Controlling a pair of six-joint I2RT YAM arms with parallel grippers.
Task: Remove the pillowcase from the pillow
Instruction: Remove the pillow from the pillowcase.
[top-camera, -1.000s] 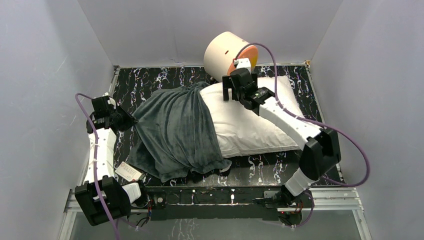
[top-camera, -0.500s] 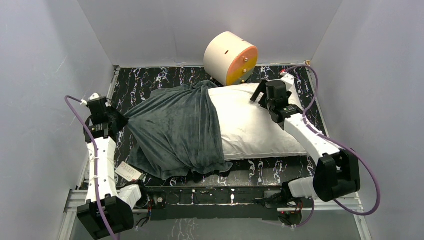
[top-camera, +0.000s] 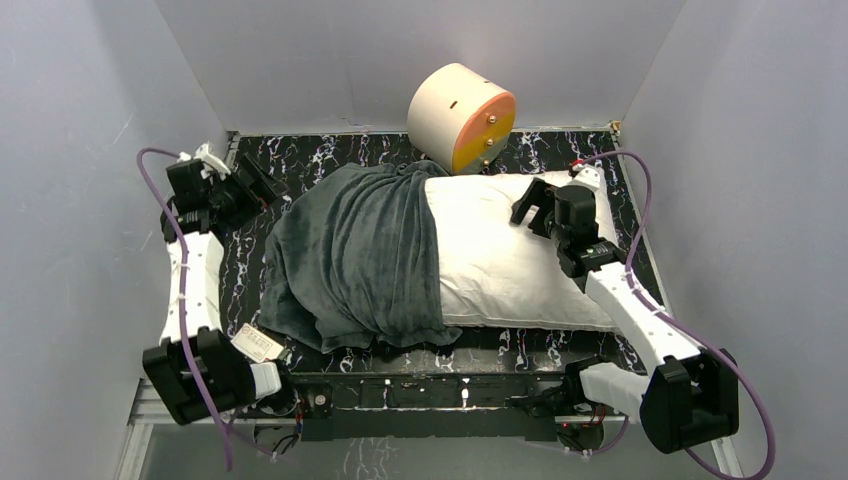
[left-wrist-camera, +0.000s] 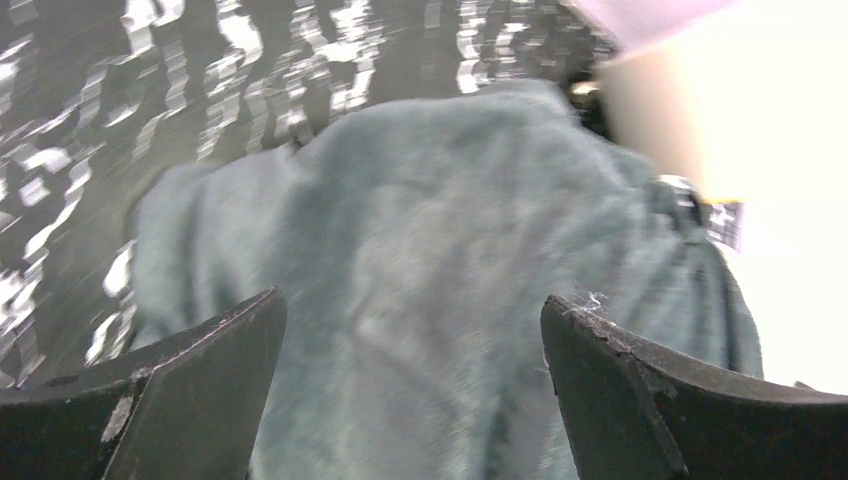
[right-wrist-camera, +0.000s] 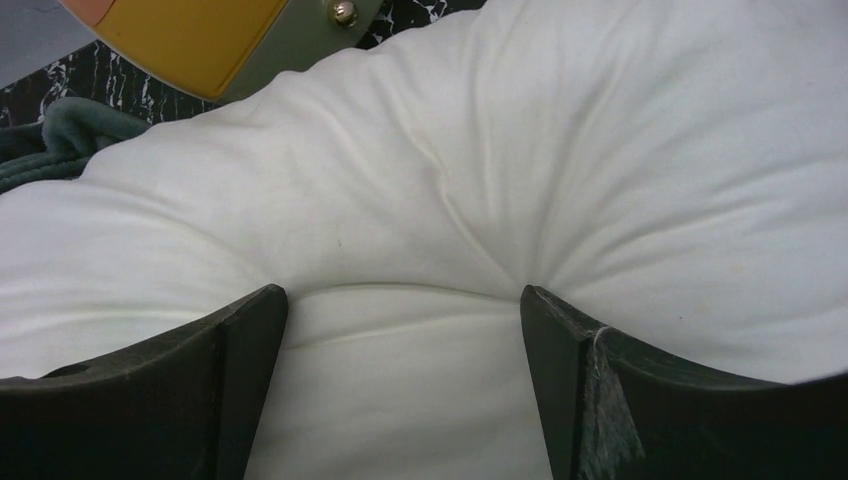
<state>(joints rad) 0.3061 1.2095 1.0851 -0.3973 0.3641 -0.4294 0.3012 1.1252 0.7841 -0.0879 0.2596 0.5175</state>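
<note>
Right gripper (top-camera: 530, 208) spread, pressing pillow (top-camera: 500, 265); left gripper (top-camera: 255, 182) spread, empty, near pillowcase (top-camera: 350, 250). Roughly half done: pillow's left half not yet bared.

Tabletop (top-camera: 330, 150): black with white marble veining, glossy. Enclosed on three sides by plain pale grey panels: back wall (top-camera: 330, 60), left wall (top-camera: 70, 150), right wall (top-camera: 760, 150). Light even, shadows soft.

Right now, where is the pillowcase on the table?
Top view: the pillowcase drapes the left half of the pillow, between the left gripper and the bare white half under the right gripper.
</note>
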